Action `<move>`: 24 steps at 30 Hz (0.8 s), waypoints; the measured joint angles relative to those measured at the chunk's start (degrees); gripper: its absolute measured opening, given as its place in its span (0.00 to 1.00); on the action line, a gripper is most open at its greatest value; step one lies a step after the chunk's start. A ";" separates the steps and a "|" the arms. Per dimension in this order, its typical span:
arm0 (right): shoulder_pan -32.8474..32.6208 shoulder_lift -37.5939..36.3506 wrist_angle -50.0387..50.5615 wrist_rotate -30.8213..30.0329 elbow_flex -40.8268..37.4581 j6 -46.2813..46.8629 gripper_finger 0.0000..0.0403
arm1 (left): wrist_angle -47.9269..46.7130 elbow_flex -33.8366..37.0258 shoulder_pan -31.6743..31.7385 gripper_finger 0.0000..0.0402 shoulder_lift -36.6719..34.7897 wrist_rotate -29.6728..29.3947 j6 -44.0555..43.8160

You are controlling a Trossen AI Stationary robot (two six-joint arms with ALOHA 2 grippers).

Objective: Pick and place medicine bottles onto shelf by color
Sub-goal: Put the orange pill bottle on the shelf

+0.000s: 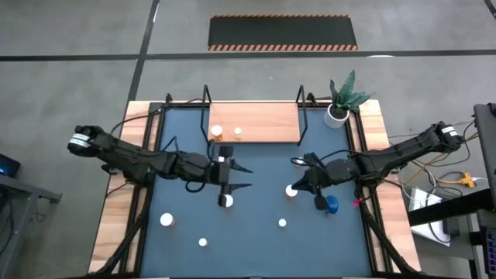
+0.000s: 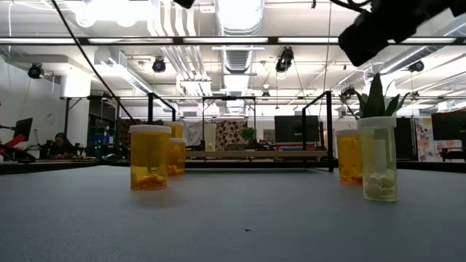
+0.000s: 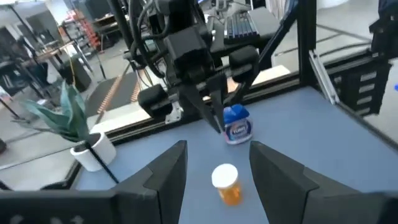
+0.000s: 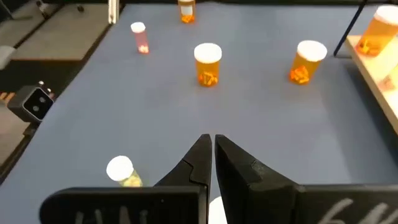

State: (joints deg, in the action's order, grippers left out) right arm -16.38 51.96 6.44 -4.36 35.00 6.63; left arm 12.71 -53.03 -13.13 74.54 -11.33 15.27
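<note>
Two orange bottles with white caps [image 1: 217, 132] stand on the light-wood shelf [image 1: 267, 124] at the mat's far edge. Several more stand on the blue mat, among them one [image 1: 225, 201] just nearside of my left gripper [image 1: 242, 177], which is open, points right and hovers. Straight ahead of it stands another orange bottle [image 3: 227, 183], then the blue bottle [image 3: 236, 124]. My right gripper [image 3: 216, 123] is shut, points left and a little down and hangs between those two, right beside the blue one [image 1: 332, 205]. In the right wrist view its fingers [image 4: 210, 152] touch nothing that shows.
A white plant pot [image 1: 336, 114] stands at the far right corner beside the shelf's black wire frame [image 1: 304, 108]. Loose bottles stand near the near edge [image 1: 167, 220], [image 1: 202, 242], [image 1: 282, 223]. Bare mat lies between the shelf and both grippers.
</note>
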 joint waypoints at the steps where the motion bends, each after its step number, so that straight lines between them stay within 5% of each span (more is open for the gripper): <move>1: 0.01 0.57 1.55 0.00 0.89 0.50 0.03 | 0.81 0.51 0.00 0.39 -0.52 -0.06 0.80; 14: 0.04 9.61 22.96 -0.13 14.51 7.52 0.05 | 3.33 6.66 0.00 0.39 -7.38 -0.15 2.11; 24: 0.04 18.72 32.64 -0.13 18.81 11.75 0.44 | 3.46 7.73 -0.09 0.39 -9.79 -0.13 1.68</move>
State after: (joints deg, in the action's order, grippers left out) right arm -16.34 70.68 39.08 -4.49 53.81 18.38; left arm 16.17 -45.30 -13.21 64.76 -11.46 16.96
